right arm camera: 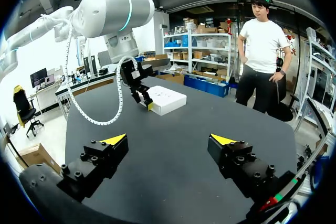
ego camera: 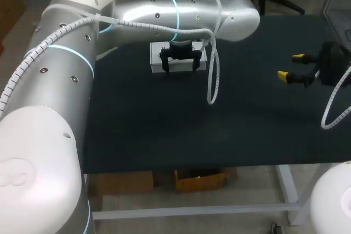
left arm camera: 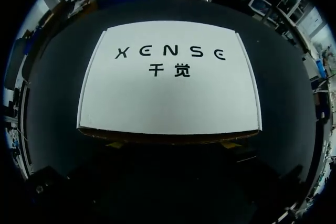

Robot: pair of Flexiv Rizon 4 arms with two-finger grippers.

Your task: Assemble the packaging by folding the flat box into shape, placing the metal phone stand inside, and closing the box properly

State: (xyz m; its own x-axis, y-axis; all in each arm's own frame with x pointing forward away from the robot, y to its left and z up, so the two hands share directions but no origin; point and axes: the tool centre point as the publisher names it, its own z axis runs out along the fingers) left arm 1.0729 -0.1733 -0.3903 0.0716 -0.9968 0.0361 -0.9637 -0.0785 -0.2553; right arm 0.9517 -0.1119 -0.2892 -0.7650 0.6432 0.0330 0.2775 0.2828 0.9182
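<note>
– Box position first: where does it sit from the left gripper [ego camera: 180, 68]?

– The flat white cardboard box [left arm camera: 170, 93] with dark lettering on its lid lies just ahead of the fingers on the black table [ego camera: 164, 124]. The lid looks up. In the left wrist view the two yellow tips only just show at the box's near edge, apparently under the lip.

– Is that hand holding it?

– No. The fingers stand spread wide, both on the same near side, so nothing is pinched between them.

– And the other hand?

– The right gripper [right arm camera: 169, 139] hangs with its fingers wide apart and nothing in them, well away, with the box far ahead of it.

– Where is the metal phone stand?

– It shows in no view. It may be inside, but I cannot tell.

– What could go wrong, then?

– I judge sliding the main risk. A light box with nothing bracing the side beyond the fingers would skate away from any push on its near edge. If the tips are under the lip, a lift would spring the lid open. Uneven pressure from the two tips would turn the box on the table.
</note>
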